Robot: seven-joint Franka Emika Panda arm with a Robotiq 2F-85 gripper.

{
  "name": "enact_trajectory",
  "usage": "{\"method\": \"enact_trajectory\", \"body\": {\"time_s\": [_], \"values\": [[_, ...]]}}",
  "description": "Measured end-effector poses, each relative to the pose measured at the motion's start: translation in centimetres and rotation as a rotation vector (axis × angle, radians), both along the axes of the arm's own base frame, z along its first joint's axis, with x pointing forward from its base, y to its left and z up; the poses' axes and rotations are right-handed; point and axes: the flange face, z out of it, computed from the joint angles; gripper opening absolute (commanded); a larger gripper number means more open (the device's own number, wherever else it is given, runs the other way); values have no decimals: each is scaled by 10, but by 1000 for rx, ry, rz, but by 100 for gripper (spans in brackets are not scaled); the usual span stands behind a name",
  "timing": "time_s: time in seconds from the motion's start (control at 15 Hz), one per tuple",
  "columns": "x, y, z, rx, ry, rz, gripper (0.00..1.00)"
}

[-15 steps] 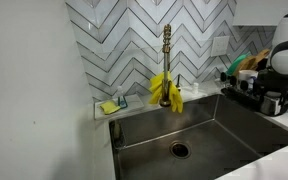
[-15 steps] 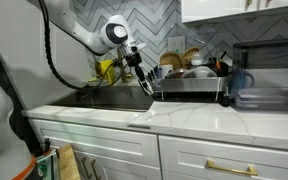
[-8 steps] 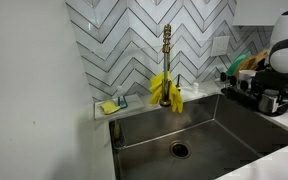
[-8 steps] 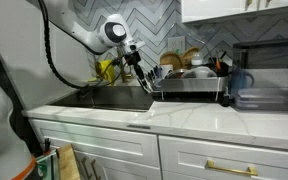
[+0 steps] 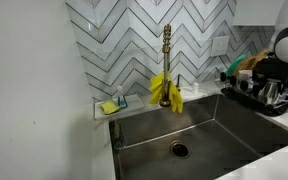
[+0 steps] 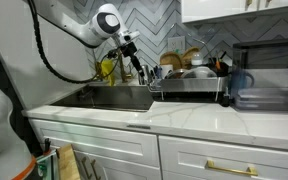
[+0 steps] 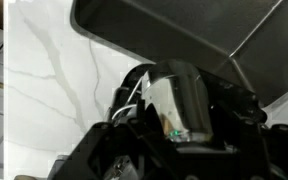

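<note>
My gripper (image 6: 139, 74) hangs over the right end of the steel sink (image 6: 114, 98), close to the dish rack (image 6: 189, 84). In the wrist view its black fingers (image 7: 174, 125) are closed around a shiny metal cup (image 7: 181, 98), held above the white marble counter (image 7: 54, 85) and the sink's edge (image 7: 174, 30). In an exterior view the gripper with the cup (image 5: 271, 92) shows at the right edge, in front of the rack (image 5: 246, 96).
A brass faucet (image 5: 167, 55) with yellow gloves (image 5: 165, 90) draped on it stands behind the sink basin (image 5: 184, 130). A sponge (image 5: 108, 107) lies on the back ledge. The rack holds several dishes (image 6: 189, 62). A dark appliance (image 6: 269, 70) stands further along the counter.
The arm has lifted the gripper and the cup upward and a little back toward the faucet, away from the counter's front edge.
</note>
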Motion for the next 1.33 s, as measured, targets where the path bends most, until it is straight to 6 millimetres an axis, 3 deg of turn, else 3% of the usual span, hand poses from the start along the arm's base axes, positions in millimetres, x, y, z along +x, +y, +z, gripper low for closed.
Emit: {"method": "enact_trajectory", "body": {"time_s": [0.73, 1.33], "values": [[-6, -8, 18, -14, -38, -30, 43], [-14, -8, 21, -35, -28, -48, 43]]}}
